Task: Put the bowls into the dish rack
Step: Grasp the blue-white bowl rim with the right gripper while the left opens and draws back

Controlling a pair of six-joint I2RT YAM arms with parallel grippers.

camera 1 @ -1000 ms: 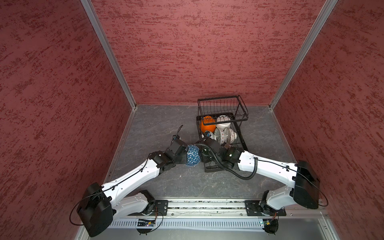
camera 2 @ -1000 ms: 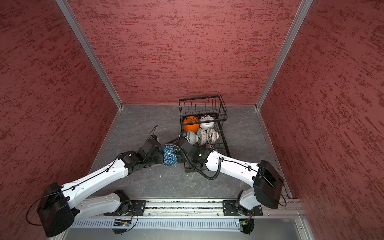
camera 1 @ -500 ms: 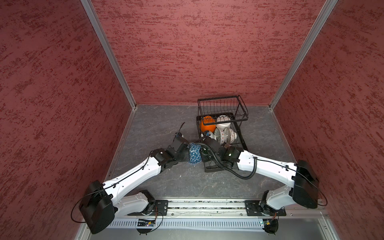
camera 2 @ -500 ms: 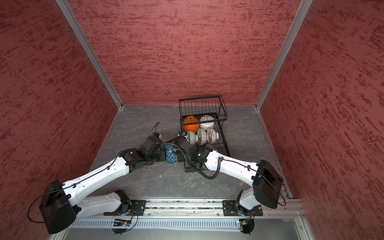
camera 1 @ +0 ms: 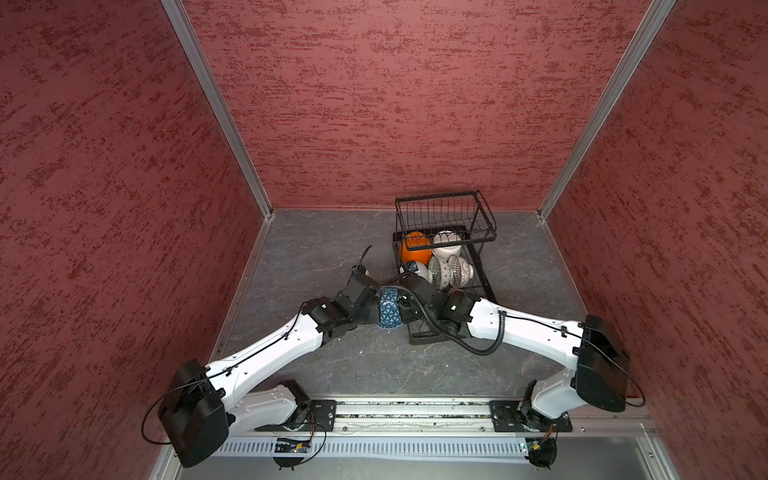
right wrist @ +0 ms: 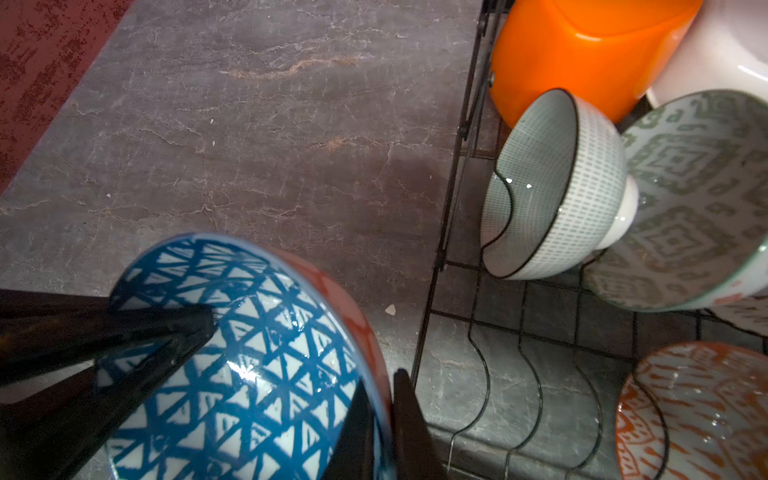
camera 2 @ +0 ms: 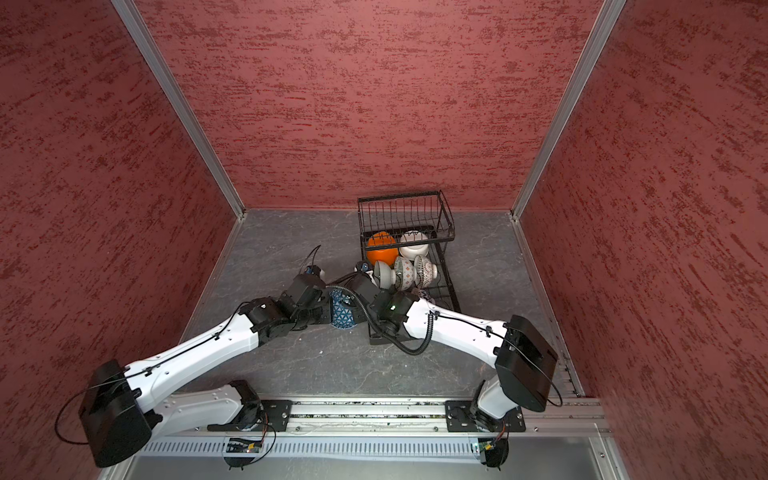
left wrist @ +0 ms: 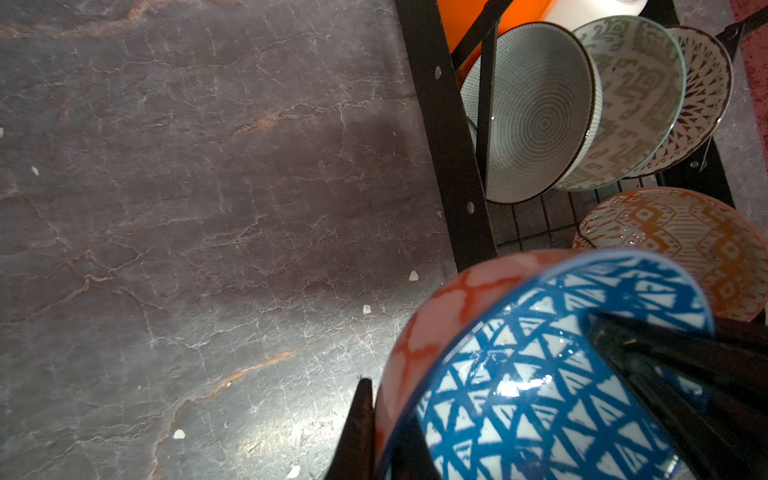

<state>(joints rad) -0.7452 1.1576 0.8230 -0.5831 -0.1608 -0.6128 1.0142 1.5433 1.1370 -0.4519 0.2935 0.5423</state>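
Note:
A bowl (camera 1: 389, 308) with blue triangles inside and a red-orange outside (left wrist: 515, 374) (right wrist: 249, 365) hangs tilted just above the floor, beside the dish rack's (camera 1: 446, 208) (camera 2: 405, 203) near end. My left gripper (camera 1: 374, 305) (left wrist: 380, 415) is shut on one side of its rim. Opposite it, my right gripper (camera 1: 404, 305) (right wrist: 382, 395) is shut on the other side. In the rack an orange bowl (camera 1: 413, 247), a white bowl (camera 1: 446, 245) and three patterned bowls (camera 1: 442, 272) stand on edge. A red-orange patterned bowl (right wrist: 698, 407) (left wrist: 681, 232) lies on the rack's base.
The rack's raised wire basket (camera 2: 401, 216) stands at the far end, near the back wall. Curved wire dividers (right wrist: 536, 382) on the base lie next to the held bowl. Grey stone floor (camera 1: 316, 249) stretches left of the rack. Red walls close in three sides.
My right gripper has shut on the blue bowl's rim. The left arm has carried the bowl slightly toward the rack and turned it more edge-on.

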